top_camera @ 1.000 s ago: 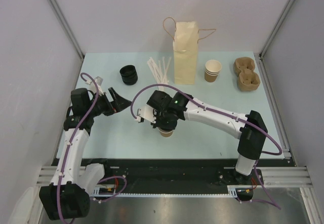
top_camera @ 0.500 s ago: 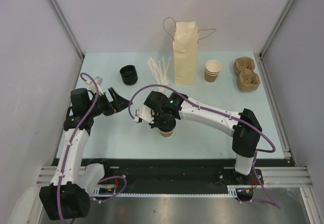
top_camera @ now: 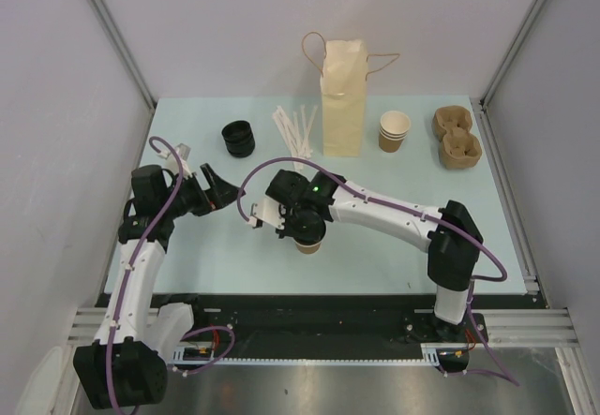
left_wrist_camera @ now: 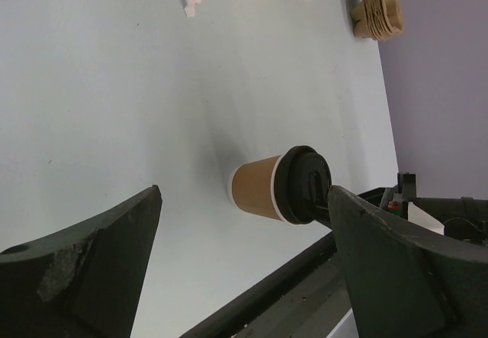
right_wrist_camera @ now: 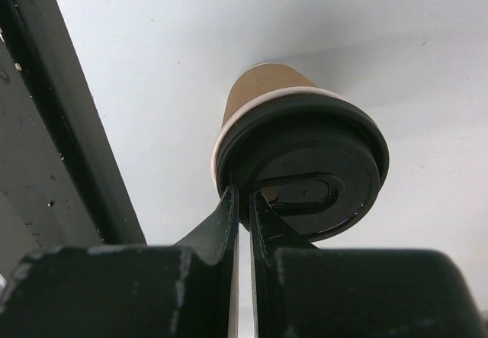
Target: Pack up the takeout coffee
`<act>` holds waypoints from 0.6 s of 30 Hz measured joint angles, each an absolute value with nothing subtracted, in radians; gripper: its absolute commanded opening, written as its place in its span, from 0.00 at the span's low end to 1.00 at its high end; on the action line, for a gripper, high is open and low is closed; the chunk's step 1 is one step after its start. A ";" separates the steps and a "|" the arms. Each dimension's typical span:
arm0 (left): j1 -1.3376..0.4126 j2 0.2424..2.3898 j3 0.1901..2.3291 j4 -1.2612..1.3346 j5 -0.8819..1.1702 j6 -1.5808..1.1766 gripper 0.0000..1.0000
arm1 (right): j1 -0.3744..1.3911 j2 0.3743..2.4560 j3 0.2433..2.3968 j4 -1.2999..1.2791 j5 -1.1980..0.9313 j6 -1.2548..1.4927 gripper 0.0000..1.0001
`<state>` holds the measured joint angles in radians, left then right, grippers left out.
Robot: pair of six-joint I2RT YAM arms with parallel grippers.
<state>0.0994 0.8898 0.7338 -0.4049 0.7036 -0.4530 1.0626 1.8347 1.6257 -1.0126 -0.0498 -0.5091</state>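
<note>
Tan takeout coffee, black-lidded

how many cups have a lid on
1. The lidded coffee cup stands near the front middle of the table, under the right arm's fingers. The stacked cups right of the paper bag have no lids.
</note>
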 measured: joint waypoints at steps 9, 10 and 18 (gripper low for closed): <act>0.102 0.882 0.727 -0.404 0.703 -0.453 0.95 | 1.065 1.844 1.628 -1.013 -0.050 -0.507 0.15; 0.102 0.881 0.725 -0.403 0.703 -0.453 0.95 | 1.065 1.845 1.628 -1.012 -0.050 -0.506 0.14; 0.105 0.881 0.716 -0.398 0.704 -0.453 0.95 | 1.070 1.846 1.642 -1.015 -0.050 -0.505 0.08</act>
<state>0.1047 0.8814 0.7162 -0.3977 0.7036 -0.4530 1.0702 1.8458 1.6424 -1.0145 -0.0502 -0.5045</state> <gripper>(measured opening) 0.950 0.116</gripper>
